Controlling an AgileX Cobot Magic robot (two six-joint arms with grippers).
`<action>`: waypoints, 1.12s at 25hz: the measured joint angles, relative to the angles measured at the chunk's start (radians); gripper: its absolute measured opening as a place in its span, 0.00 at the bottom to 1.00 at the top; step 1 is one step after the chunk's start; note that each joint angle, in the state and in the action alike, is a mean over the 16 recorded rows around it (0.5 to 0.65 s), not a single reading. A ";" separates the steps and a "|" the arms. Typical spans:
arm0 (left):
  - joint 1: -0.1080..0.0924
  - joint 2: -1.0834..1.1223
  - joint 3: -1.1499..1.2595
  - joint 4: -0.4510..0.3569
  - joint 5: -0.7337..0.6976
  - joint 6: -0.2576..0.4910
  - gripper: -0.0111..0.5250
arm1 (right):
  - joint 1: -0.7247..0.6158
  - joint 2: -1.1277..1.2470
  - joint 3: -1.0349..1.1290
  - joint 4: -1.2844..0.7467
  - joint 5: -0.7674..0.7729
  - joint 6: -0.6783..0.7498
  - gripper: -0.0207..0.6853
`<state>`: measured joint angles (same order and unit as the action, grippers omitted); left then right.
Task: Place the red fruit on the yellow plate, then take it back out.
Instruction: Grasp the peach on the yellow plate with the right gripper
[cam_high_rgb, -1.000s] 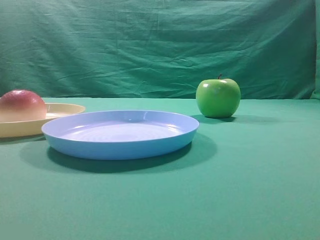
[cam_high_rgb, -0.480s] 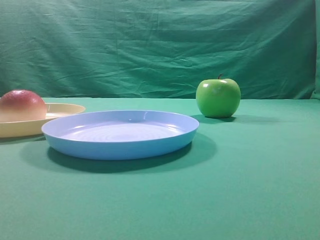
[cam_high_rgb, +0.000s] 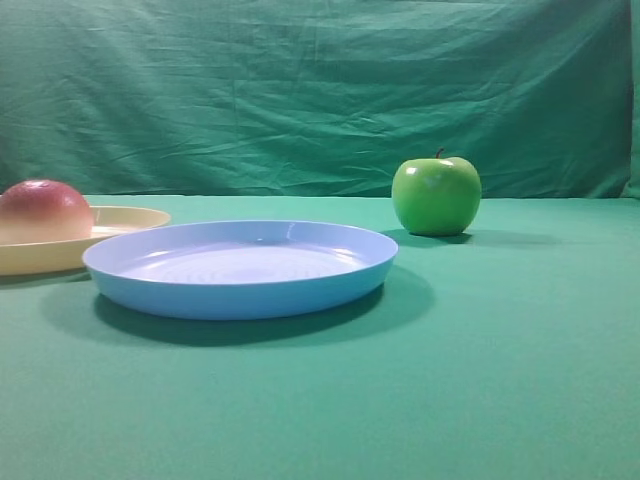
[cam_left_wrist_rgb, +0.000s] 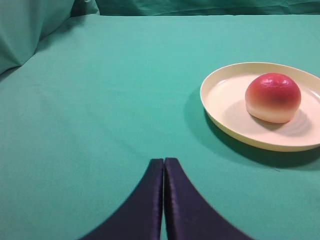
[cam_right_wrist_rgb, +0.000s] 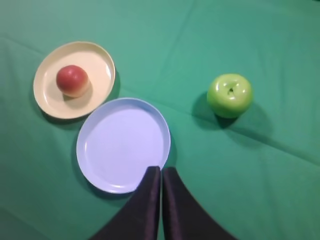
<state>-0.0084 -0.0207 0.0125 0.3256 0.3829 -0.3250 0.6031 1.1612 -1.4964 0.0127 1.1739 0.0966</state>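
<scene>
Both jaws are closed and empty. The red fruit (cam_left_wrist_rgb: 273, 97) sits in the yellow plate (cam_left_wrist_rgb: 220, 120), ahead and right of the left jaws (cam_left_wrist_rgb: 164, 165), the nearer pair; its round shape offers no preferred axis.

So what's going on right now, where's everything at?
Left gripper shut, empty. Right gripper shut, empty, high over the blue plate. Red fruit sits on the yellow plate. Green apple off to the side, nothing blocking.
</scene>
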 joint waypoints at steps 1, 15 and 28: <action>0.000 0.000 0.000 0.000 0.000 0.000 0.02 | -0.005 -0.021 0.020 -0.006 -0.024 0.007 0.03; 0.000 0.000 0.000 0.000 0.000 0.000 0.02 | -0.255 -0.452 0.557 -0.030 -0.486 0.008 0.03; 0.000 0.000 0.000 0.000 0.000 0.000 0.02 | -0.532 -0.909 1.055 -0.029 -0.741 -0.110 0.03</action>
<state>-0.0084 -0.0207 0.0125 0.3256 0.3829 -0.3250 0.0715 0.2518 -0.4413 -0.0163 0.4326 -0.0138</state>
